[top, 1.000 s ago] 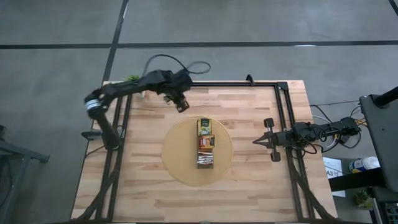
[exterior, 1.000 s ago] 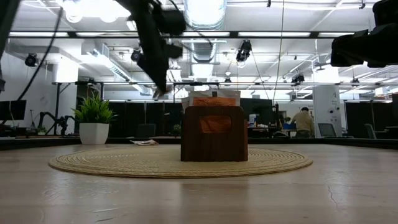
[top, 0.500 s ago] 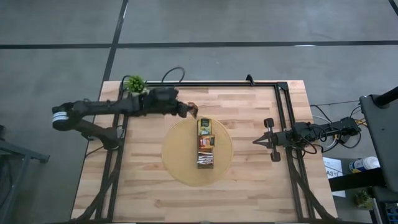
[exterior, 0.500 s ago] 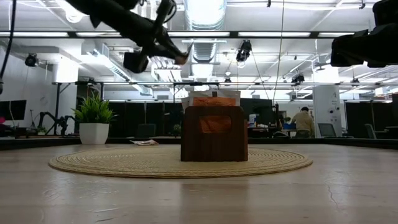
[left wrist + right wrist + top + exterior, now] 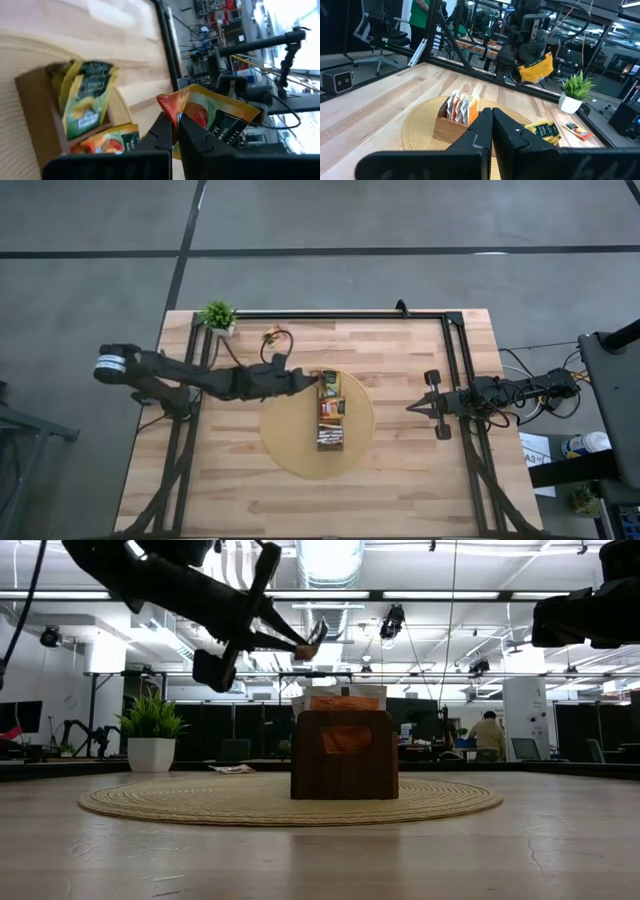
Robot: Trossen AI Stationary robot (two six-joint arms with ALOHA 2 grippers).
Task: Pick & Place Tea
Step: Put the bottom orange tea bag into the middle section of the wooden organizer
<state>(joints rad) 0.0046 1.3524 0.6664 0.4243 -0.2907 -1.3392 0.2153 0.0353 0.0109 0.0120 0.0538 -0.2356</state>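
My left gripper (image 5: pixel 316 380) is shut on one tea sachet (image 5: pixel 212 119), yellow and dark green with a red-orange corner. It holds the sachet in the air over the far end of the long brown box (image 5: pixel 331 412). The box stands on the round woven mat (image 5: pixel 285 430) with several sachets (image 5: pixel 89 97) upright inside it. One more sachet lies on the table near its far left corner. My right gripper (image 5: pixel 411 408) waits shut at the table's right edge. My left gripper pinches the sachet's red-orange corner (image 5: pixel 169 106) between its two fingertips (image 5: pixel 161 131). The fingers come almost level from the table's left. The rest of the sachet sticks out beyond them, lifted clear above the box (image 5: pixel 344 752).
A small potted plant (image 5: pixel 217 315) stands at the far left corner. Dark rails (image 5: pixel 455 370) run along the table's left, far and right sides. Bare wood lies near and right of the mat. People and furniture show in the room beyond the table.
My left arm has stretched out from the table's far left toward the box, carrying the sachet. The gripper has moved right and toward the near edge and tipped from pointing down to almost level. It has stayed shut on the sachet.
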